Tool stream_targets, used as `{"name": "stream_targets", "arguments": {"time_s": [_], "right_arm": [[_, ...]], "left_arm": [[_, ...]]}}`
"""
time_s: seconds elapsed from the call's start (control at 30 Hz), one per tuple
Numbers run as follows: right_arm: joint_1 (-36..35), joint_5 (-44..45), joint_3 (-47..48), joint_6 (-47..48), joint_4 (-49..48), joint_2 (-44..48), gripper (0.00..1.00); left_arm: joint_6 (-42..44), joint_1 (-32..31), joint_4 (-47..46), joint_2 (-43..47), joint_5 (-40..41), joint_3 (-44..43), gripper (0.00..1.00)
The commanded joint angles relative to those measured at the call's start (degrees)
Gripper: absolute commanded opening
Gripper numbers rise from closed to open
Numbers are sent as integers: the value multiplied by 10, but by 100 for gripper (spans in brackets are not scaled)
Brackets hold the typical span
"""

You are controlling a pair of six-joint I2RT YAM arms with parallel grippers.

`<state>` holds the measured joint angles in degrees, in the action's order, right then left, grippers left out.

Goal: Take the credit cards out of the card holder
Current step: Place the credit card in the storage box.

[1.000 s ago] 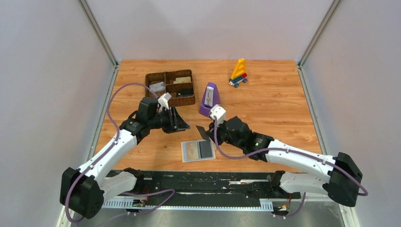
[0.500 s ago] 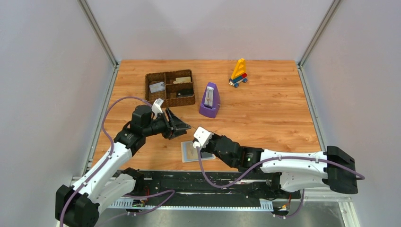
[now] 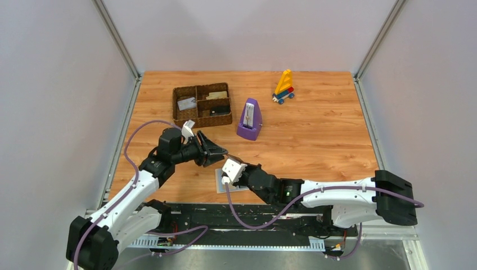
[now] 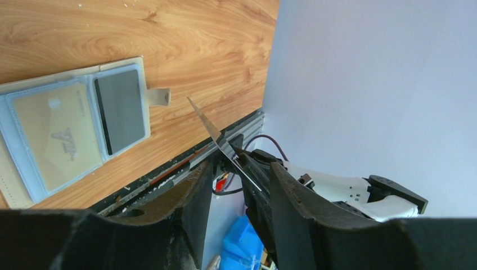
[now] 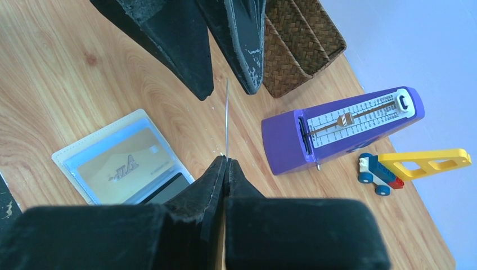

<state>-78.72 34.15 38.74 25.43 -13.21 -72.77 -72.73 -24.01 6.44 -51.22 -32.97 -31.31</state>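
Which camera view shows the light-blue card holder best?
The left wrist view: the card holder lies open and almost whole, with a tan card and a black card in its slots. In the right wrist view the right gripper hides part of it. In the top view the right arm covers most of it.

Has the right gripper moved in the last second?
Yes: the right gripper went left, away from the purple metronome, toward the left gripper.

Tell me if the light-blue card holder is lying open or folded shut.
Open: the flat light-blue card holder lies spread on the wooden table, both clear pockets up, a tan card and a black card inside.
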Motion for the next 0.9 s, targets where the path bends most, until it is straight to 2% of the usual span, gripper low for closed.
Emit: {"name": "stream_targets", "arguments": {"time_s": [0.0,0.07,0.17,0.37,0.43,0.67,0.87], "right_arm": [[-7,12,26,6,-34,-4,0],[-9,1,26,0,-26,-4,0],[-11,-8,24,-23,-17,-6,3],[-11,-13,9,-48,-15,-7,11],[-11,-14,-1,-56,-16,1,16],[-1,-42,-46,-121,14,86,47],[28,-93,-102,-196,42,216,56]], "left_arm": [[-18,-1,-48,-1,-12,9,47],[-19,-1,-58,-2,-16,12,40],[-6,-1,-74,-8,-19,14,22],[26,-1,-79,-39,-42,9,1],[46,-1,-84,-48,-46,7,0],[164,-1,-42,-72,-41,-29,0],[248,-1,-3,-87,-42,-55,0]]}}
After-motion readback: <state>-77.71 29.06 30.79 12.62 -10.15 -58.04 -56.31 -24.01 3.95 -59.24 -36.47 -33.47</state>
